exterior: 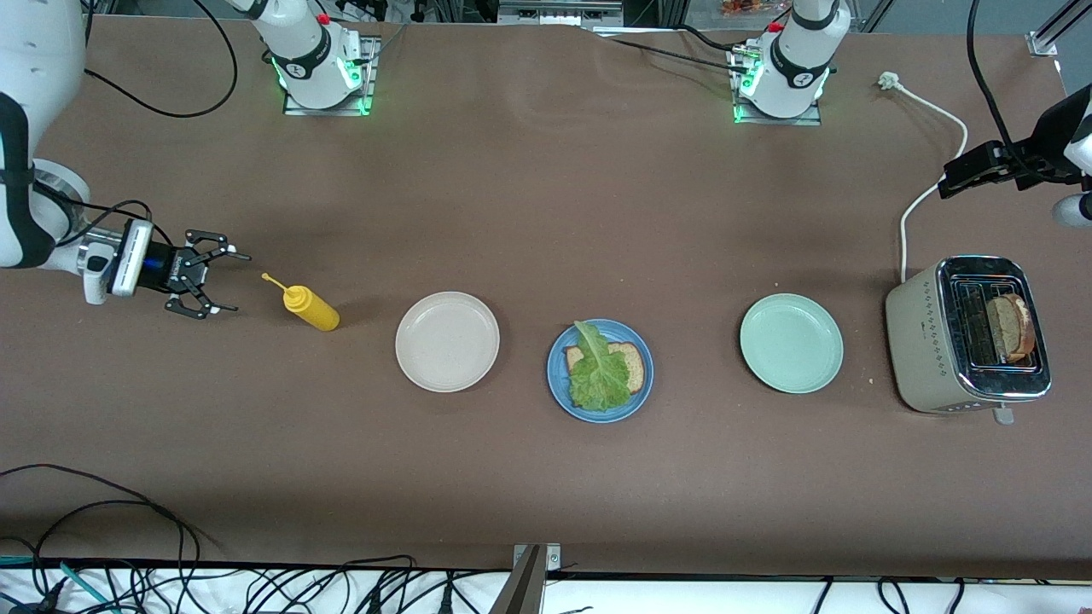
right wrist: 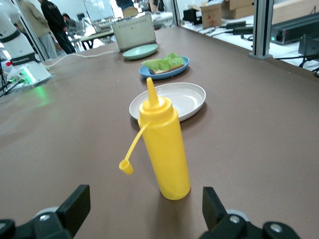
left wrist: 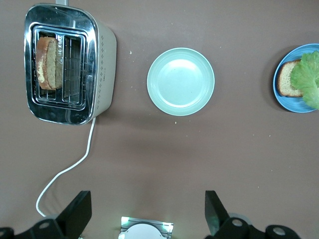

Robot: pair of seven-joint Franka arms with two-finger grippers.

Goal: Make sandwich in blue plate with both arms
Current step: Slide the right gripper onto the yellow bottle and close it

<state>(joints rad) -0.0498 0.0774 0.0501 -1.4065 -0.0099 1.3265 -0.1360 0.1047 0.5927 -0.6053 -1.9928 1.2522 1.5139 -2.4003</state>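
blue plate [exterior: 600, 406] mid-table: bread [exterior: 632, 365], lettuce [exterior: 597, 375] on top | second slice in toaster [exterior: 968, 334] at plate's 3 o'clock: light, crumbly, pinch crusts | left gripper [left wrist: 144, 211] spread above table | right gripper [exterior: 211, 284] spread, facing mustard bottle [exterior: 311, 308]

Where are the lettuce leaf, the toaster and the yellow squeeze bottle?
lettuce leaf [exterior: 598, 373], front view, middle of the leaf.
toaster [exterior: 923, 341], front view, its beige side wall.
yellow squeeze bottle [right wrist: 166, 149], right wrist view, middle of its body.
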